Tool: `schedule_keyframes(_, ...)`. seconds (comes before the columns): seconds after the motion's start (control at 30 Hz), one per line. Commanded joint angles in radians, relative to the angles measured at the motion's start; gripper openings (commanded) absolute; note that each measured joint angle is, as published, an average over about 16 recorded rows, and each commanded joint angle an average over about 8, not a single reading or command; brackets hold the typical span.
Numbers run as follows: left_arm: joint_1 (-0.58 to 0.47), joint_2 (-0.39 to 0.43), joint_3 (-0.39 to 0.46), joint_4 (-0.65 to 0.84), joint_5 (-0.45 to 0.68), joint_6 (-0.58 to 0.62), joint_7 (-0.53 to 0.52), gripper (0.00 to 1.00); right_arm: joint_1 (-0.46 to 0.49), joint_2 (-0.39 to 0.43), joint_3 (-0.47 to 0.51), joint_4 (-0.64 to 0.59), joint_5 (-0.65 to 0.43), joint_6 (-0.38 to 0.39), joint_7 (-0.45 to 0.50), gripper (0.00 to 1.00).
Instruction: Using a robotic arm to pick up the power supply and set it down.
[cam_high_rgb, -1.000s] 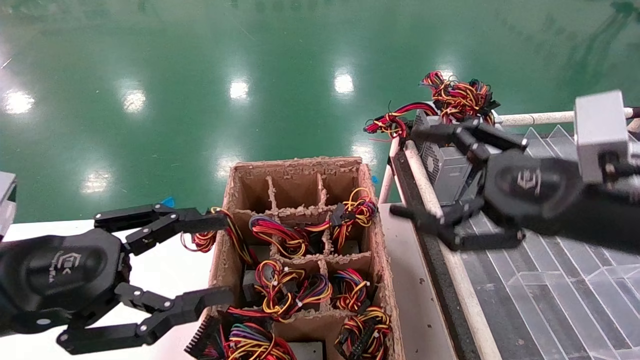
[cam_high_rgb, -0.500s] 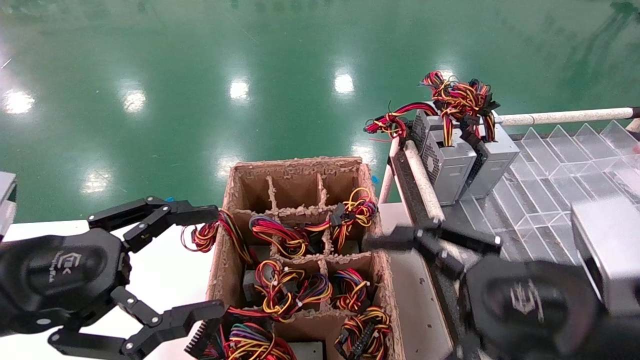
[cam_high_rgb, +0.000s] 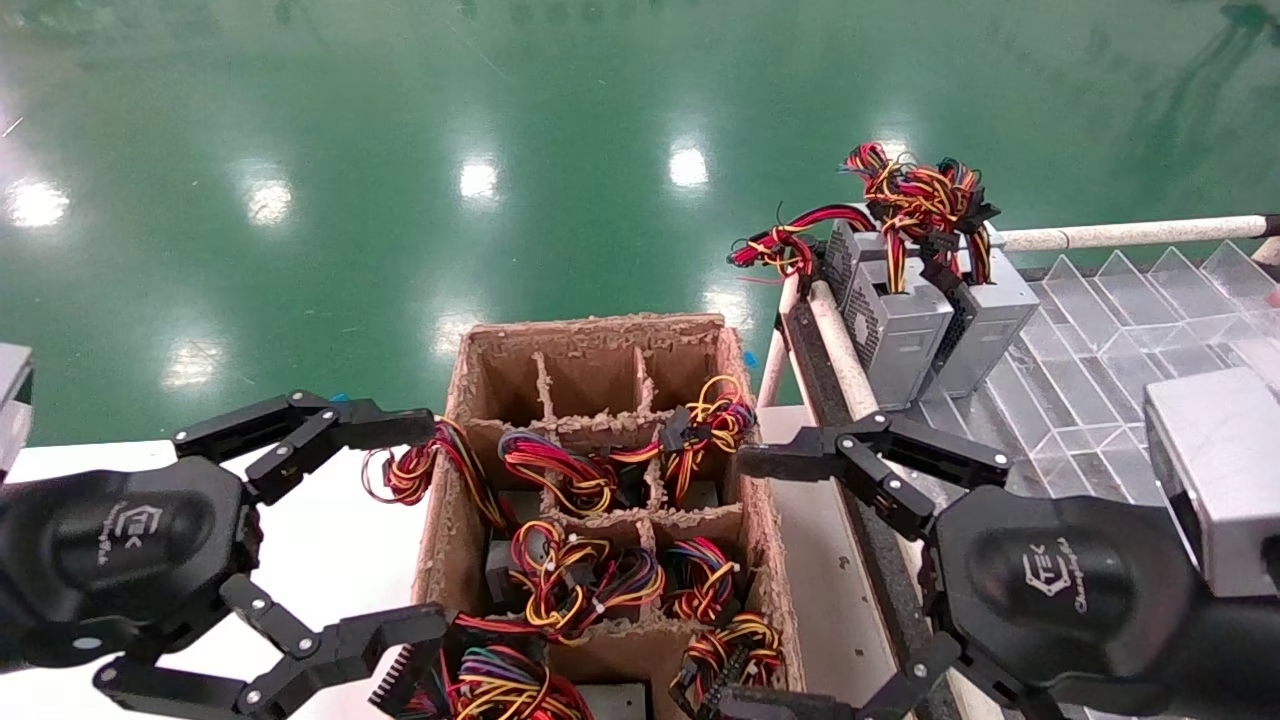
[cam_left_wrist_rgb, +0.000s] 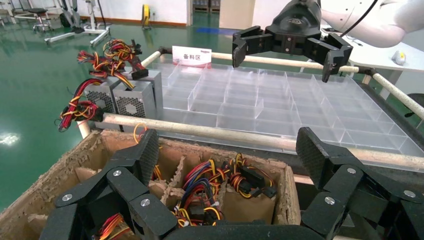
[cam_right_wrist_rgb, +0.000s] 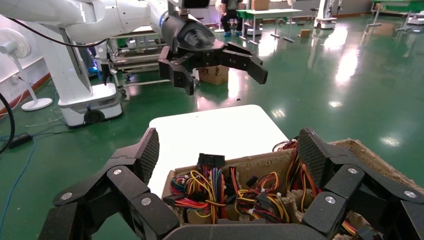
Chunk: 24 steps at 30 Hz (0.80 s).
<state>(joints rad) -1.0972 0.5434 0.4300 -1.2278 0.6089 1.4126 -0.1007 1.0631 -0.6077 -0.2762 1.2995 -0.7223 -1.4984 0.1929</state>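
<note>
Three grey sheet-metal power supplies (cam_high_rgb: 915, 330) stand upright at my clear divided tray's (cam_high_rgb: 1100, 330) far left corner, wire bundles up. Right gripper (cam_high_rgb: 770, 580) hangs spread over the cardboard box's (cam_high_rgb: 600, 345) right edge. Left wrist view: left gripper (cam_left_wrist_rgb: 225, 165) splayed.

From the head camera you looked steeply down on the brown partitioned cardboard box (cam_high_rgb: 600, 500), close at six o'clock, green floor toward twelve. Your left wrist camera sat low behind that box (cam_left_wrist_rgb: 165, 185), facing across it to the clear plastic divider tray (cam_left_wrist_rgb: 280, 100). Your right wrist camera faced the opposite way over the same box (cam_right_wrist_rgb: 250, 175), toward the white tabletop (cam_right_wrist_rgb: 215, 130).
</note>
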Motion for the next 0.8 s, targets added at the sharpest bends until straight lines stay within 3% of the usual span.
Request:
schedule_keyframes(0.03, 0.000, 0.000, 0.000, 0.000, 0.000, 0.000, 0.000, 1.00, 0.003, -0.001, -0.001, -0.004, -0.002, 0.001, -0.001, 1.00)
schedule_keyframes(0.8, 0.000, 0.000, 0.000, 0.000, 0.000, 0.000, 0.000, 1.00, 0.012, -0.003, -0.003, -0.016, -0.008, 0.003, -0.006, 1.00)
